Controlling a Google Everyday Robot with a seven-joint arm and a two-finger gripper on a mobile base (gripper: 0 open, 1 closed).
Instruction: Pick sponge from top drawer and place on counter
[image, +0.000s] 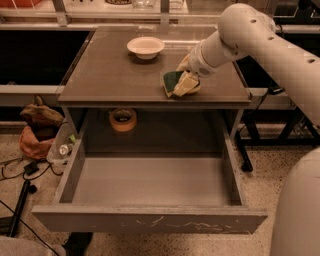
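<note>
The sponge (171, 81), dark green face over a yellow body, is held over the right front part of the counter (115, 75), at or just above its surface. My gripper (184, 82) is shut on the sponge, its tan fingers (186, 85) wrapped around it, with the white arm reaching in from the right. The top drawer (150, 220) is pulled fully open below, its scratched front panel nearest the camera, and its inside is empty but for a tape roll.
A white bowl (145, 47) stands at the back middle of the counter. A round tan tape roll (123, 119) lies in the back left of the drawer. Bags (37, 130) and cables lie on the floor at the left.
</note>
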